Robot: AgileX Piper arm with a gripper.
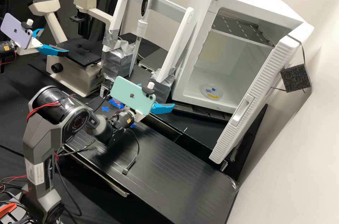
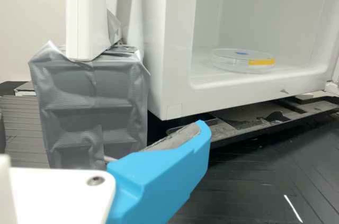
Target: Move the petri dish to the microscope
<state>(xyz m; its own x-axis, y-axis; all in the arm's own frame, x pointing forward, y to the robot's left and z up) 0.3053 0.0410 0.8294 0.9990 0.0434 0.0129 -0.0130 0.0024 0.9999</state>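
The gripper (image 1: 158,98) is in front of the white open-doored chamber, left of its opening, its blue fingers apart and nothing seen between them. In the wrist view one blue finger of the gripper (image 2: 169,168) shows below the chamber's front corner. The clear petri dish (image 1: 212,91), with blue marks and a yellow strip, lies flat on the chamber floor; in the wrist view the petri dish (image 2: 242,61) is beyond the finger, not touching it. The beige microscope (image 1: 84,53) with its black stage stands at the back left.
The chamber (image 1: 183,84) has its door (image 1: 254,100) swung open on the right. A white frame (image 1: 176,44) on silver-taped blocks (image 2: 92,102) stands between chamber and microscope. Another arm's gripper (image 1: 53,50) is near the microscope. A cable hangs over the black bench (image 1: 169,167).
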